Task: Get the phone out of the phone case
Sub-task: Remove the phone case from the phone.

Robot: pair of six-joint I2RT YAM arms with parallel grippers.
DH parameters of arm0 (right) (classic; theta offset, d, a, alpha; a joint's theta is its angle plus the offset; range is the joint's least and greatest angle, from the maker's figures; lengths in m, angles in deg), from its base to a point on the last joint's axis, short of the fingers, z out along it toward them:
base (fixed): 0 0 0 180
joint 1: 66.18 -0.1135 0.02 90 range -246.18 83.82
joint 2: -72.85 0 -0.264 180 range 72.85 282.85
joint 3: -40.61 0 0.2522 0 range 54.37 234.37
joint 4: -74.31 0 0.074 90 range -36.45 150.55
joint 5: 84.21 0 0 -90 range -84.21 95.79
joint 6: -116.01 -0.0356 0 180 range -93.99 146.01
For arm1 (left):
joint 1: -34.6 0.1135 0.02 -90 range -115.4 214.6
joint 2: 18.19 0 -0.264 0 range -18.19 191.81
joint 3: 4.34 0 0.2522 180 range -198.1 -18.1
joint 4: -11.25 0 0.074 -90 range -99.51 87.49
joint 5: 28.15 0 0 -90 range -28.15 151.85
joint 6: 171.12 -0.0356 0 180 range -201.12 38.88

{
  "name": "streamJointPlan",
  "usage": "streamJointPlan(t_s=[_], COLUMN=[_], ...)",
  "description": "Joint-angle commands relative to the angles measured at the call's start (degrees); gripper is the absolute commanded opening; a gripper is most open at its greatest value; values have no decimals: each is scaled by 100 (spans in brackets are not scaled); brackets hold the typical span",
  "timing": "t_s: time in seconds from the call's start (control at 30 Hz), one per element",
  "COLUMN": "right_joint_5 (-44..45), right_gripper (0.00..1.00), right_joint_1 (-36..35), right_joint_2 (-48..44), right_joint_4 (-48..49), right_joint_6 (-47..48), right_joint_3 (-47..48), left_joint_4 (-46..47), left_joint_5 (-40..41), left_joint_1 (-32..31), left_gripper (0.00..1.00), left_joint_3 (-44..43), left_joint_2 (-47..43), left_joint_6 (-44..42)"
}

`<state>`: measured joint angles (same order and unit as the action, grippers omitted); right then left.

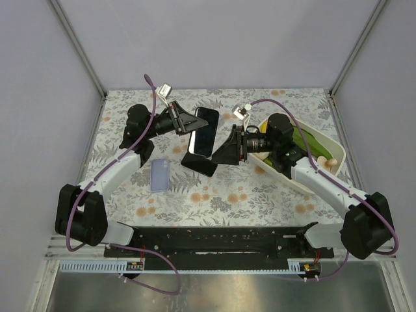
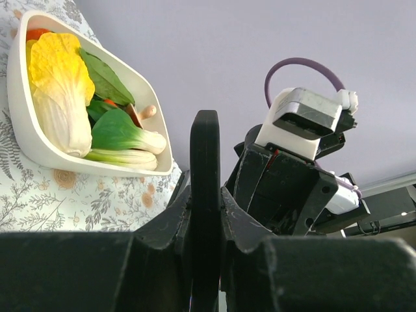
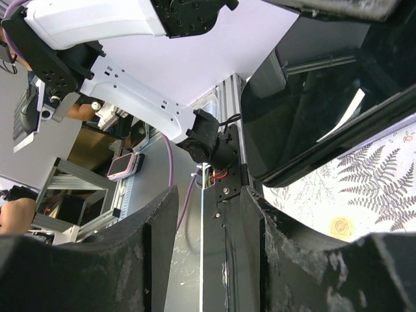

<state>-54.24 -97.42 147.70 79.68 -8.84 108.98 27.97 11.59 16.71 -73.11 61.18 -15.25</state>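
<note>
My left gripper (image 1: 190, 123) is shut on the upper edge of a black phone (image 1: 205, 132) and holds it tilted above the middle of the table. In the left wrist view the phone (image 2: 205, 156) stands edge-on between the closed jaws of that gripper (image 2: 205, 214). A lavender phone case (image 1: 160, 175) lies flat on the table, to the left of the phone and apart from it. My right gripper (image 1: 220, 151) is open and empty beside the phone's lower right edge. In the right wrist view the phone's glossy face (image 3: 312, 104) sits up and to the right of that gripper (image 3: 208, 221).
A white bowl (image 1: 290, 177) of toy vegetables stands at the right, under my right arm; it also shows in the left wrist view (image 2: 39, 149). A dark flat patch (image 1: 200, 166) lies on the table under the phone. Grey walls enclose the floral table.
</note>
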Motion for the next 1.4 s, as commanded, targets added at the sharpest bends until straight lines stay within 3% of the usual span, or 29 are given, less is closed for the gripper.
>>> streamJointPlan(t_s=[0.0,1.37], right_joint_5=[-167,-70], right_gripper=[51,51], right_joint_1=[-22,-57], right_joint_2=[21,601], right_joint_4=[459,881], right_joint_6=[-171,-707], right_joint_3=[-64,155], left_joint_4=[450,1039], left_joint_5=[157,175], left_joint_1=[31,-215], left_gripper=[0,0], left_joint_3=[-397,130], left_joint_2=[-45,-142], left_joint_6=[84,207])
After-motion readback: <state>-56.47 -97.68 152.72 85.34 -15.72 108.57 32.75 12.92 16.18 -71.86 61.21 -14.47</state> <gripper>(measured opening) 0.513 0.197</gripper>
